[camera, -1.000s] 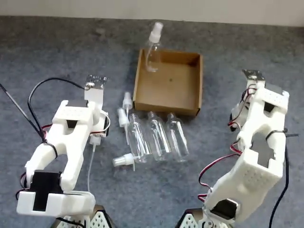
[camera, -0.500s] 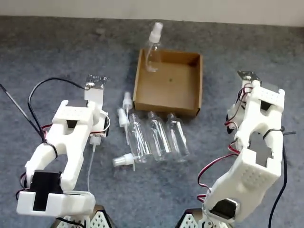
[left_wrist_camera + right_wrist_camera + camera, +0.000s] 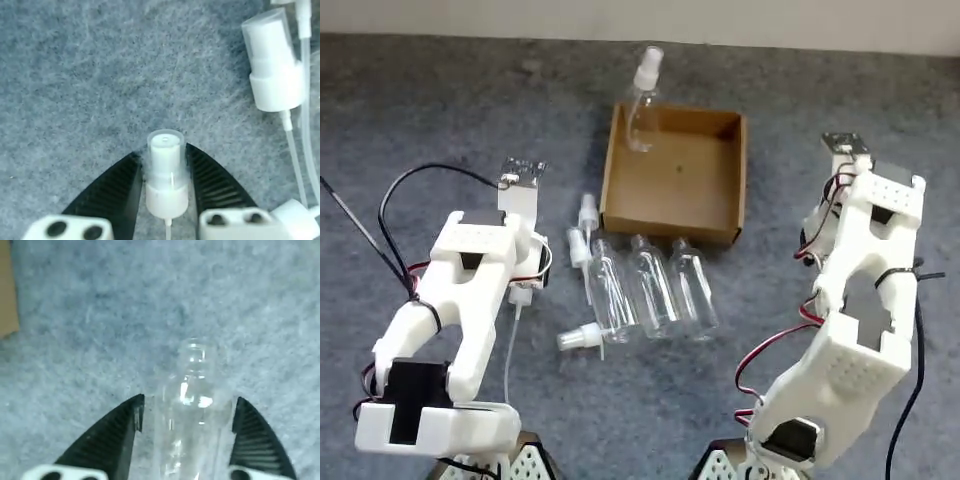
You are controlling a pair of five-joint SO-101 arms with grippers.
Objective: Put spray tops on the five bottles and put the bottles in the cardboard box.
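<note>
While my left arm has stayed still over the last second, with the left gripper [image 3: 166, 150] closed on a spray top [image 3: 166, 175], the right arm [image 3: 860, 260] has shifted a little, first sideways and then toward the far side of the table. An uncapped bottle [image 3: 192, 390] lies between the right gripper's open fingers; it is not yet clamped. Top and bottle are well apart, so I judge the joining is not yet begun, and the cardboard box [image 3: 670, 228] must wait.

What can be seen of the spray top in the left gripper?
The spray top is white plastic: a translucent rounded cap over the nozzle, a wider collar below it, and a thin dip tube trailing from the collar. The left gripper's black ribbed fingers clamp it, one on each side, with the cap pointing away from the wrist, over grey carpet. It is fitted to no bottle.
</note>
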